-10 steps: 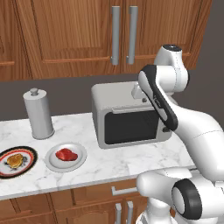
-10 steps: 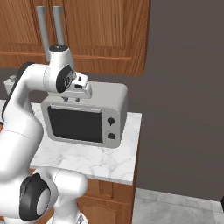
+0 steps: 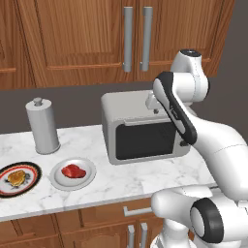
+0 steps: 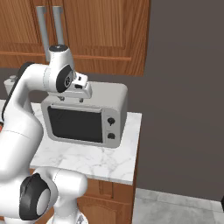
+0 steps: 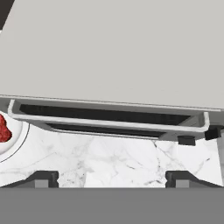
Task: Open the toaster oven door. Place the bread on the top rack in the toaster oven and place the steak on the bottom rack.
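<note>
The toaster oven [image 3: 145,131] stands on the marble counter, and its door [image 3: 145,140] is upright with a dark slit along its top edge. The grey bar handle [image 5: 109,122] lies crosswise just below my open gripper [image 5: 111,179], whose fingertips [image 5: 43,178] stand wide apart with nothing between them. My gripper [image 4: 72,99] hovers over the oven's top front edge [image 3: 154,104]. The steak [image 3: 73,171] lies on a white plate [image 3: 89,179], and its edge also shows as a red piece [image 5: 3,129]. The bread [image 3: 17,177] sits on a dark-rimmed plate [image 3: 34,170]. Both racks are hidden inside the oven.
A grey cylindrical canister [image 3: 42,126] stands behind the plates at the left. Wooden cabinets with long handles [image 3: 135,38] hang above the oven. The counter ends just right of the oven [image 4: 135,144], beside a dark wall.
The hand's fingers have spread slightly wider over the oven's top front edge. Nothing else has moved.
</note>
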Available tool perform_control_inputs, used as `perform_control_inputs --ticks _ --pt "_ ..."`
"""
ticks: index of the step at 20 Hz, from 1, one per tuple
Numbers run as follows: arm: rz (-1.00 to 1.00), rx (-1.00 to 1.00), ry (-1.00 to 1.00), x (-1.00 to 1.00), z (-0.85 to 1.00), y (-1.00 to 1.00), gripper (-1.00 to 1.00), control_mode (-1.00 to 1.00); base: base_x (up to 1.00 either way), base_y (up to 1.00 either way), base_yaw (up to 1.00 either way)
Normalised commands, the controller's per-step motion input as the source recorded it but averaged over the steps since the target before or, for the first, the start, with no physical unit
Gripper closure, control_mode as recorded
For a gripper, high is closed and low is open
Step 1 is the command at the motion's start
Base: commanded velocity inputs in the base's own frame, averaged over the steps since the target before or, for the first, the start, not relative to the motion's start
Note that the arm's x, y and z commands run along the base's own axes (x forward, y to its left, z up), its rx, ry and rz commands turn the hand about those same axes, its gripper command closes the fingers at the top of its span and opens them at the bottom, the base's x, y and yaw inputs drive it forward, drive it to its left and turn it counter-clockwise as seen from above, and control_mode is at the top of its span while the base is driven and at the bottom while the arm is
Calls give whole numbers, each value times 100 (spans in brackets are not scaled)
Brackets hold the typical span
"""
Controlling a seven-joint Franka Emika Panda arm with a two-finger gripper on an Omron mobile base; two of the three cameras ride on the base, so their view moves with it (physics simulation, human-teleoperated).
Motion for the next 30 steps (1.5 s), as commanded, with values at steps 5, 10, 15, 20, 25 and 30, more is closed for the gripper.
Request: perform_control_inputs --ticks 5,10,15,20,25,30 --pt "0 0 0 0 0 0 -100 100 0 50 -1" --pt "0 0 0 0 0 0 -100 100 -6 62 -3" --pt "0 0 0 0 0 0 -100 100 -1 44 -1" --pt "0 0 0 0 0 0 -100 100 0 47 -1" --pt "0 0 0 0 0 0 -100 100 0 14 0" --pt "0 0 0 0 0 0 -100 100 0 2 0"
